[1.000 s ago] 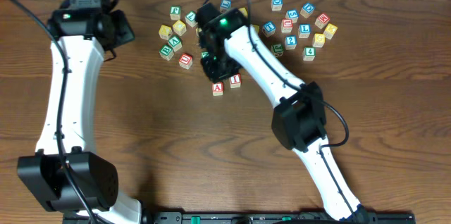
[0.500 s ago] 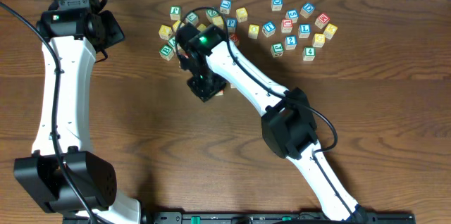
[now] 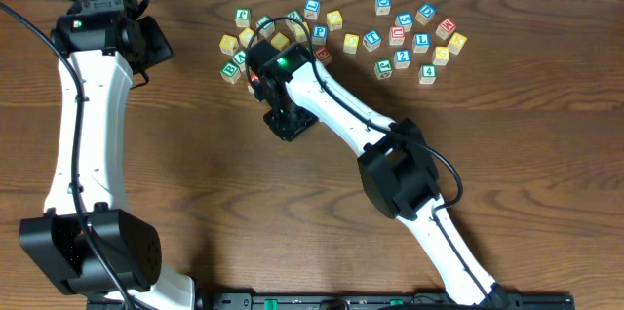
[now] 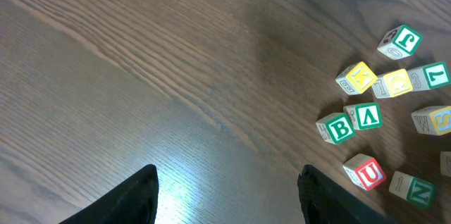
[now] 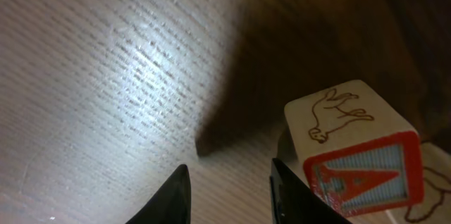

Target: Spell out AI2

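Right arm has swung toward 6 o'clock in the last second, so its pincer [image 5: 229, 190] now sits just beside the A cube [image 5: 359, 153]. The jaws are a narrow crack apart with nothing between them, and the A stands on the table [image 3: 214, 188] at its 3 o'clock. Can't spot the I, the arm hides that patch. The 2 cube [image 3: 402, 57] sits in the pile at 1 o'clock, so I'd guess it's left to fetch. Left pincer [image 4: 229, 189] hangs wide, empty.
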{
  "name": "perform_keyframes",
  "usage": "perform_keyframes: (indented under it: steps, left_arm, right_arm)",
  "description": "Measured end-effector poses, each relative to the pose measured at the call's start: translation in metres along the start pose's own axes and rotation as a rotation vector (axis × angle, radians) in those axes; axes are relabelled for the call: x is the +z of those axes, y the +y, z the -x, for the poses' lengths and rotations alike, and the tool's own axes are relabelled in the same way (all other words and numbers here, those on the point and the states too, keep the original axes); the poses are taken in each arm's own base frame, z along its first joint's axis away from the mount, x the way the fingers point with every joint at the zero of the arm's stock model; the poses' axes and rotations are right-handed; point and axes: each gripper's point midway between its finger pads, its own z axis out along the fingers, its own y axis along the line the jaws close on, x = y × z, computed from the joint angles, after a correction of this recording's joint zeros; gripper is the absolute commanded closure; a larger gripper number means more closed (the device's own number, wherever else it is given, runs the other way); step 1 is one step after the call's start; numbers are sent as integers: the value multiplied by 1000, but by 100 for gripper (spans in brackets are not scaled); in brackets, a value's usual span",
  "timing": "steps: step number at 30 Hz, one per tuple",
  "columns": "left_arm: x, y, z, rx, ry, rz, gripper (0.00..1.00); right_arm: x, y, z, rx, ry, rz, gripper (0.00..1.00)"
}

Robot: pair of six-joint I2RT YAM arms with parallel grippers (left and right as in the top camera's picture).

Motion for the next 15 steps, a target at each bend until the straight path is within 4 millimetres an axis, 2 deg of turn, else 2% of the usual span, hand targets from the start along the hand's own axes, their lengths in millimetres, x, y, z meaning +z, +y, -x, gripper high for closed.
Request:
perform_keyframes:
  steps: [7, 15]
  left_arm:
    - [0, 0, 0, 0, 1, 0, 37]
    - [0, 0, 0, 0, 1, 0, 37]
  right_arm:
    - [0, -7, -2, 5, 9, -26, 69]
    - [-2, -23, -14, 38, 57, -34, 72]
